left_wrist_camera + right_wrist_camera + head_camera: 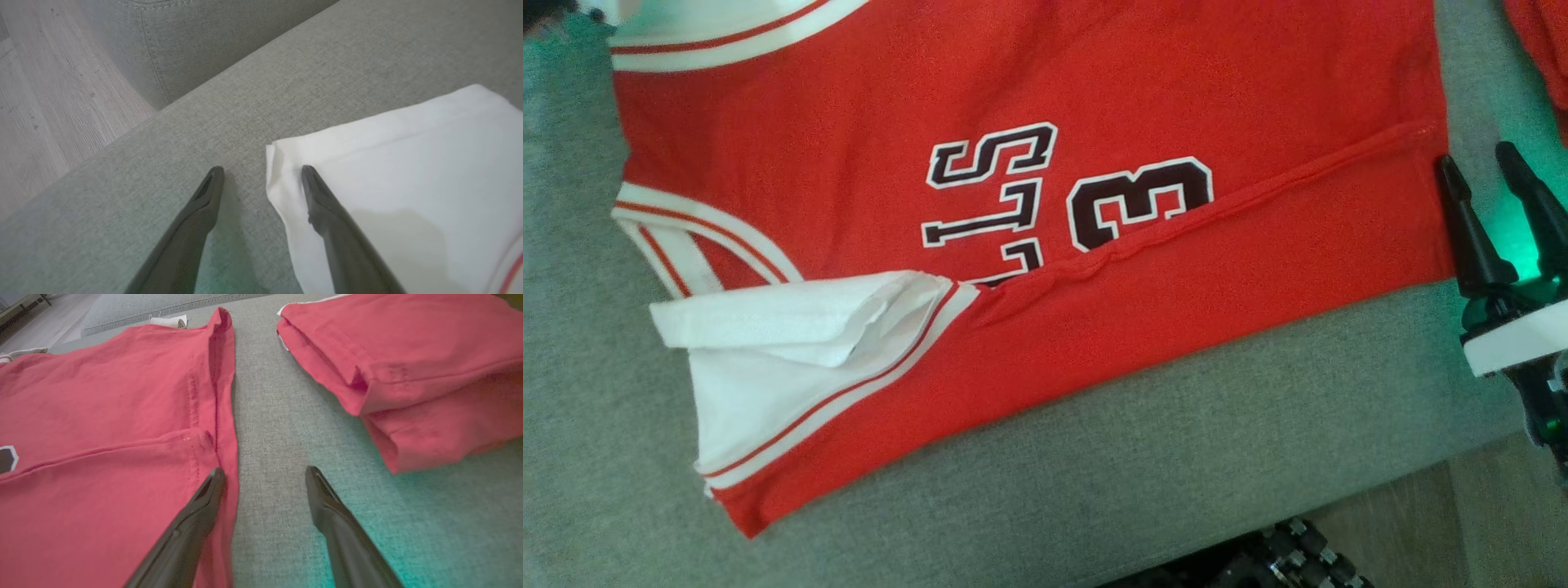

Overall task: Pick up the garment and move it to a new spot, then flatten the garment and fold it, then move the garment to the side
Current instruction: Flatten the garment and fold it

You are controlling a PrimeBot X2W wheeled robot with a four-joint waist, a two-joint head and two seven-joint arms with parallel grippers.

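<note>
Red garment (866, 163) lies just beside the gaping right claw (1474, 155).

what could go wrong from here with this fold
1. The open left gripper straddles the corner of the white flap, one finger over cloth and one over the cushion. Closing may pinch only the crumpled top layer.
2. The open right gripper sits at the jersey hem, with the folded red pile close by. A sideways sweep might disturb it.
3. The jersey's turned-up strip is uneven, so further folding may lock in creases.
</note>
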